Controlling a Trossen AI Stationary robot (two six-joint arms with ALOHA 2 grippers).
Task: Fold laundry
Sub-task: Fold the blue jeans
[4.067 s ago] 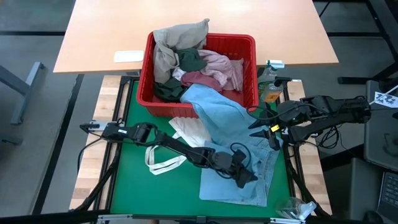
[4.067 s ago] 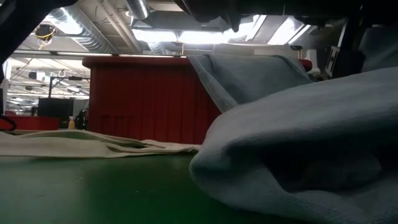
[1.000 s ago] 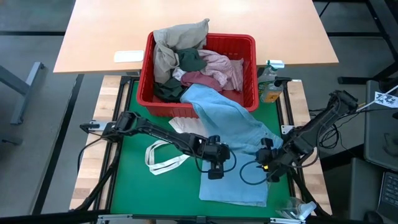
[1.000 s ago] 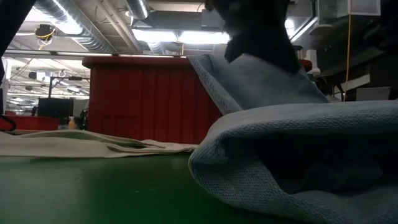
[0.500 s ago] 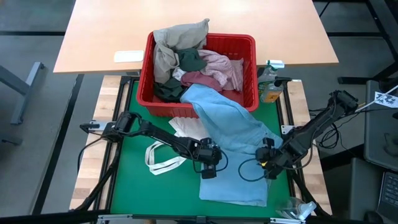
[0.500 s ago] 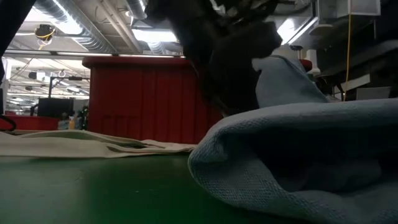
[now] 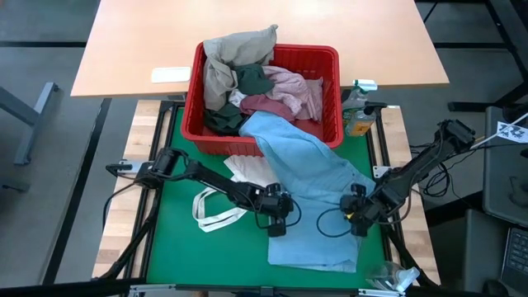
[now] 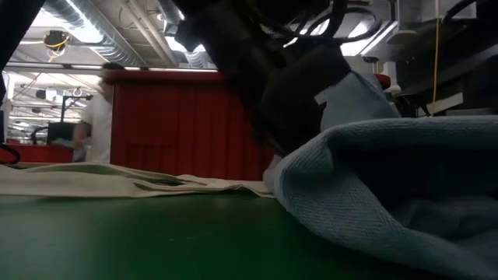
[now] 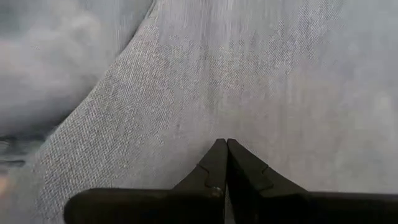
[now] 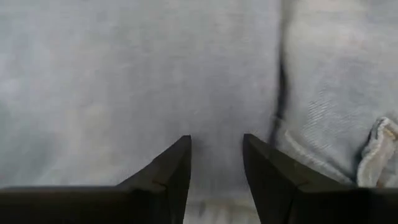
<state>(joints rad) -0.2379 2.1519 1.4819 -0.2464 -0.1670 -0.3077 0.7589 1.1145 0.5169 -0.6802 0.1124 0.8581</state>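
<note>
As the left gripper (image 7: 278,216), pinching the blue garment (image 7: 318,181), dragged its edge rightward, the right gripper (image 7: 356,216) stayed spread beside it.

A flat green table mat (image 7: 177,247) is framed by pale wooden edges. On it are laid a red plastic slotted basket (image 7: 328,124), a white cloth tote bag (image 7: 247,172) with loop handles, and a light blue cloth garment (image 7: 318,177), draped from the basket's rim.

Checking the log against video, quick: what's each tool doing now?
Left tool: closed on the light blue garment.
Right tool: open over it.
</note>
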